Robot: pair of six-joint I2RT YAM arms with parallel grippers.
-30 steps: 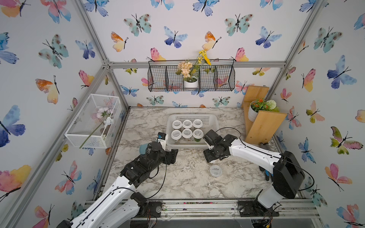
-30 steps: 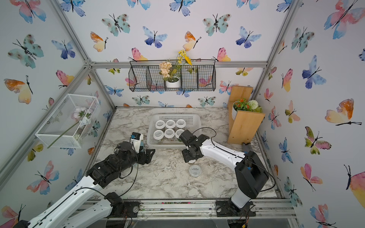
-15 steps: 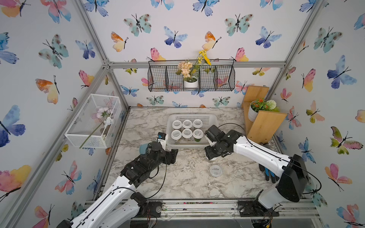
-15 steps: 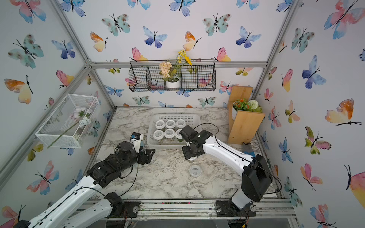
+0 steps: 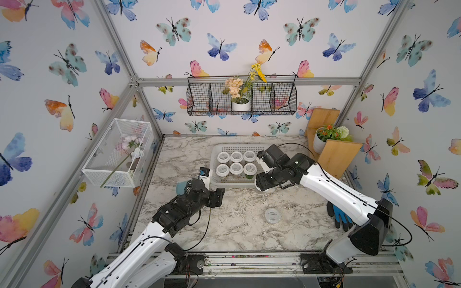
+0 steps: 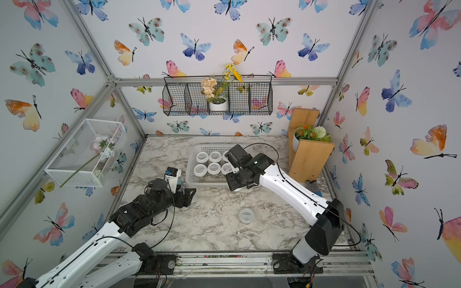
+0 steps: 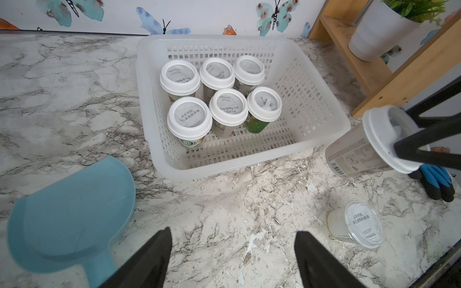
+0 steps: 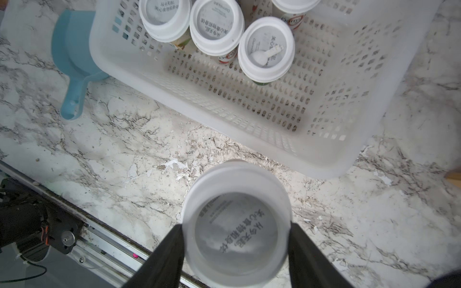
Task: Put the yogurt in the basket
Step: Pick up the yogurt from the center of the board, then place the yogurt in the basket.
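The white perforated basket (image 5: pixel 232 184) (image 6: pixel 197 183) (image 7: pixel 224 159) (image 8: pixel 249 119) holds several upright yogurt cups (image 5: pixel 236 168) (image 6: pixel 214 168) (image 7: pixel 226 106) (image 8: pixel 216 27) with white-rimmed lids. My right gripper (image 8: pixel 235 232) (image 5: pixel 262 185) is shut on another yogurt cup (image 8: pixel 236 224) (image 7: pixel 369 147) by its lid rim. That cup hangs tilted above the marble, just in front of the basket's near right corner. A flat-lidded cup (image 5: pixel 272 215) (image 6: pixel 246 215) (image 7: pixel 359 224) sits on the table nearer the front. My left gripper (image 7: pixel 234 230) (image 5: pixel 219 197) is open and empty over bare marble before the basket.
A blue scoop (image 7: pixel 69 212) (image 5: pixel 180 187) lies left of the basket beside my left wrist. A black-and-blue glove (image 5: pixel 339 217) lies at the right edge. A wooden shelf with a plant pot (image 5: pixel 334 154) stands at the back right. A white mesh box (image 5: pixel 117 152) hangs on the left wall.
The right jaws narrowed onto the cup's lid and the arm raised it off the table, shifting slightly toward the basket. The left arm has not moved.
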